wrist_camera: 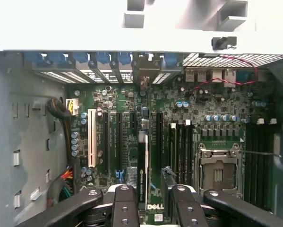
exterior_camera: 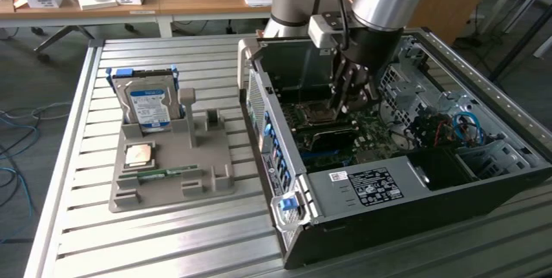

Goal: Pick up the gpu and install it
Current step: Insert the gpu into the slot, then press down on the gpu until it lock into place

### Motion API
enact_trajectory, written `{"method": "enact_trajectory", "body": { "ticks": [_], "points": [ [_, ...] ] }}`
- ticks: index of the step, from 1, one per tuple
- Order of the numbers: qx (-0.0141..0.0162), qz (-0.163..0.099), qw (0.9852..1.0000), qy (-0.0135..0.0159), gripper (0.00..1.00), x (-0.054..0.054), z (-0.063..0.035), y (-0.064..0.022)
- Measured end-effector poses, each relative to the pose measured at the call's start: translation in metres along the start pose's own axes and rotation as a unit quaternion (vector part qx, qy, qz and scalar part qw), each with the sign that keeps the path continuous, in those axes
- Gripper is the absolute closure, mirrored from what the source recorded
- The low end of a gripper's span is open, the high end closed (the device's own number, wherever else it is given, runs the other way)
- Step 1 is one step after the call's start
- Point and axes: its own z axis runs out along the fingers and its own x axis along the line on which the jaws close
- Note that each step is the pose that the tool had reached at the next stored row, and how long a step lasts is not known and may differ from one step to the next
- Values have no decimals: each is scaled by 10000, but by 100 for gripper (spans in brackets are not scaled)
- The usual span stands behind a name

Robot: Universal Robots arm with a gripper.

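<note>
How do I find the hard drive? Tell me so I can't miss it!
Find the big open computer case; on the exterior view's left of it lies a gray tray. The hard drive stands upright at the tray's far end, the only silver box with a blue-and-white label, unlike the slim green stick lying flat.

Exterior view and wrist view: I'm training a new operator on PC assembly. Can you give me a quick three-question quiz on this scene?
1. True or false: the hard drive lies flat in the gray holder.
2. Where is the gpu? A) in the gray holder; B) edge-on over the motherboard slots, at the tool; C) lying beside the hard drive.
3. What colour is the one long expansion slot that differs from the black ones?
Key: 1 false, it stands upright; 2 B; 3 white.
</note>
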Motion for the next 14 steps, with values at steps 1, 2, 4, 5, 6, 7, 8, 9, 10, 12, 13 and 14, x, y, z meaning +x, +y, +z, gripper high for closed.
{"method": "enact_trajectory", "body": {
  "ticks": [1,2,4,5,6,7,8,9,10,12,13,14],
  "points": [
    [0,0,10000,0,66,-1,-18,1],
    [0,0,10000,0,66,-1,-34,1],
    [0,-1,10000,-1,66,-2,-48,1],
    [0,0,10000,-1,66,-2,-48,1],
    [0,0,10000,-1,66,-2,-48,1],
    [0,-1,10000,-1,66,-2,-49,1],
    [0,-1,10000,-1,66,-2,-49,2],
    [0,-1,10000,0,66,-2,-49,1],
    [0,0,10000,0,66,-2,-49,1],
    [0,0,10000,0,66,-2,-49,2],
    [0,0,10000,-1,66,-2,-49,2],
    [0,-1,10000,0,66,-2,-49,1]
  ]
}}
